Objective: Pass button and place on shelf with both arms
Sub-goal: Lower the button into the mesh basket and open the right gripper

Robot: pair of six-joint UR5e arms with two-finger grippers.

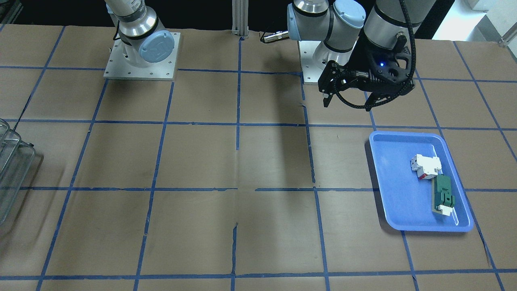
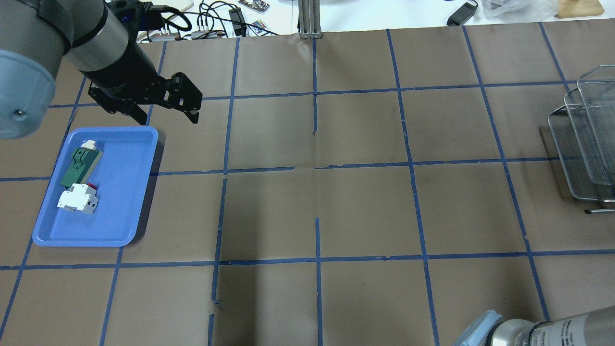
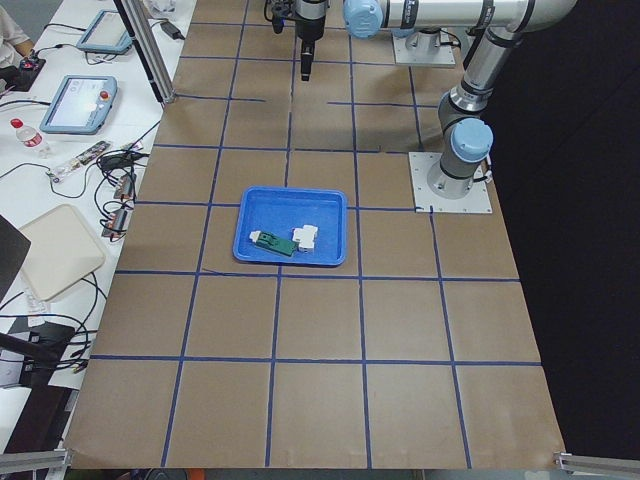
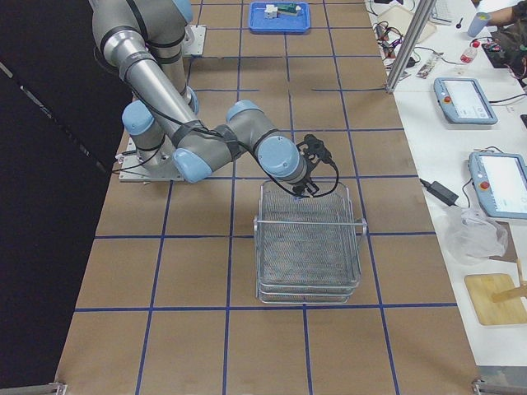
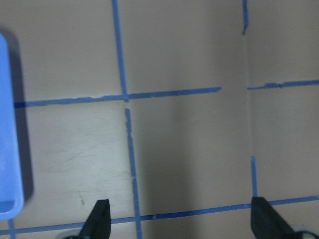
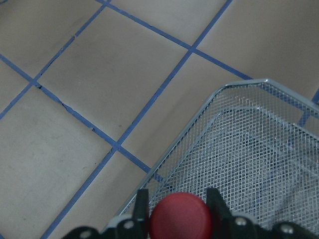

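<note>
My right gripper (image 6: pixel 179 206) is shut on the button (image 6: pixel 180 218), whose round red cap shows between the two black fingers. It holds the button over the near rim of the wire-mesh shelf (image 6: pixel 249 149). In the exterior right view the right gripper (image 4: pixel 310 169) hangs at the shelf's (image 4: pixel 309 247) robot-side edge. The shelf also shows at the overhead view's right edge (image 2: pixel 584 144) and the front view's left edge (image 1: pixel 12 169). My left gripper (image 1: pixel 347 102) (image 2: pixel 168 117) is open and empty above the table, near the blue tray; its fingertips (image 5: pixel 99 221) stand wide apart.
A blue plastic tray (image 2: pixel 120 211) (image 1: pixel 391 194) holds a white block with a red spot (image 2: pixel 77 197) and a green-and-white part (image 2: pixel 80 163). Its edge shows in the left wrist view (image 5: pixel 7 124). Cables and tablets lie beyond the table's far edge (image 4: pixel 461 99).
</note>
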